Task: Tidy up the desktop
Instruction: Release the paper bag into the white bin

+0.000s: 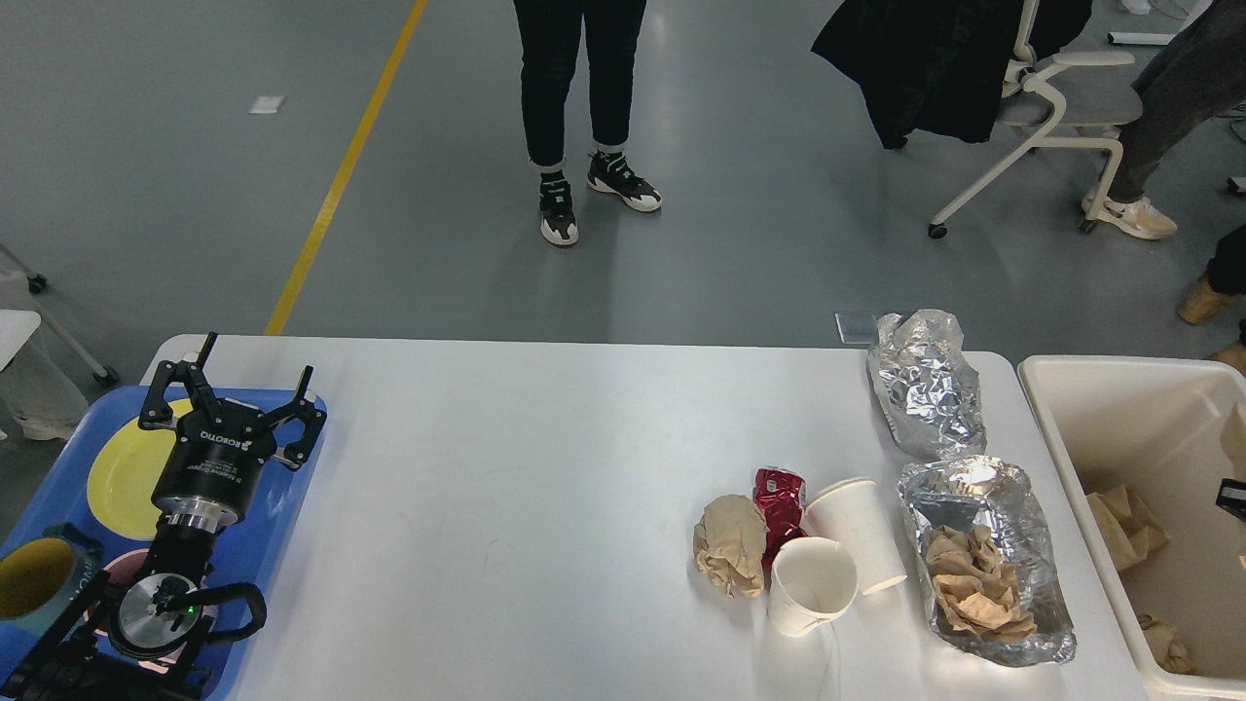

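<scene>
The white desktop point(545, 467) fills the lower part of the head view. At its right end lie a crumpled brown paper ball point(730, 555), a crushed red can point(781, 497), two white paper cups point(813, 584) point(861, 531), a crumpled foil sheet point(925, 385) and a foil tray point(1012, 497) holding brown paper. My left gripper point(255, 368) stands open and empty above the blue tray point(282, 545) at the left end. Of my right arm only a small black part point(1232, 497) shows at the right edge, over the cream bin point(1119, 375), with a sliver of tan paper above it.
The blue tray holds a yellow plate point(117, 477), a cup with a yellow inside point(34, 579) and a pink dish. The bin holds crumpled brown paper point(1124, 526). A person point(574, 117) stands beyond the table. An office chair point(1051, 107) and a seated person are at the back right.
</scene>
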{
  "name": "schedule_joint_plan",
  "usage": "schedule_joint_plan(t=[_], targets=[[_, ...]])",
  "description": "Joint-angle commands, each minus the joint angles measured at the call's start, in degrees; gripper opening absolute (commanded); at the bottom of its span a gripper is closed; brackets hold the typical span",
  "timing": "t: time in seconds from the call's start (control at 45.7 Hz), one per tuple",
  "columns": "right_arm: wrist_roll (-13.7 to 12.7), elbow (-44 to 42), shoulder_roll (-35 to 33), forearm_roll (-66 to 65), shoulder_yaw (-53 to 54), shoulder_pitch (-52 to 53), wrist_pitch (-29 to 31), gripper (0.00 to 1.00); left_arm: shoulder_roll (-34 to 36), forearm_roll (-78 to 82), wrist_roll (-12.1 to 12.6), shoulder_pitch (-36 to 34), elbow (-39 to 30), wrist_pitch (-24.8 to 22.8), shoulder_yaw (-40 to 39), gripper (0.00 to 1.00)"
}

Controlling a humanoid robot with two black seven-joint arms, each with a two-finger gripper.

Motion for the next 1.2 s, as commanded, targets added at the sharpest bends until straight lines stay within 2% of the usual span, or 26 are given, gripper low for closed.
schedule_joint_plan(t=[0.0,0.175,0.569,0.591,0.613,0.657,0.679,0.745,1.183], targets=[[0.1,-8.2,7.0,0.9,0.7,-8.3,-3.9,0.0,0.0,0.0,0.0,0.0,0.0,0.0,0.0,0.96],[0.0,-18.1,14.3,1.4,1.4,-16.7,-8.6,0.0,0.0,0.0,0.0,0.0,-0.1,0.0,0.0,0.96],[-0.6,-18.4,16.1,1.4,1.2,-18.6,-9.7,0.02,0.0,0.0,0.0,0.0,-0.1,0.0,0.0,0.96],[-0.6,-18.4,16.1,1.4,1.1,-18.7,-9.9,0.21,0.0,0.0,0.0,0.0,0.0,0.0,0.0,0.96],[-0.6,-18.5,16.1,1.4,1.0,-18.9,-10.4,0.47,0.0,0.0,0.0,0.0,-0.1,0.0,0.0,0.96],[-0.6,-18.5,16.0,1.5,1.0,-19.0,-12.7,0.9,0.0,0.0,0.0,0.0,0.0,0.0,0.0,0.96],[-0.6,-18.3,16.0,1.5,1.0,-19.0,-14.3,1.0,0.0,0.0,0.0,0.0,-0.1,0.0,0.0,0.96],[-0.6,-17.6,16.3,1.5,1.2,-19.2,-16.7,1.0,0.0,0.0,0.0,0.0,0.0,0.0,0.0,0.96],[-0.6,-17.4,15.5,1.5,1.4,-19.1,-17.1,1.0,0.0,0.0,0.0,0.0,0.0,0.0,0.0,0.96]])
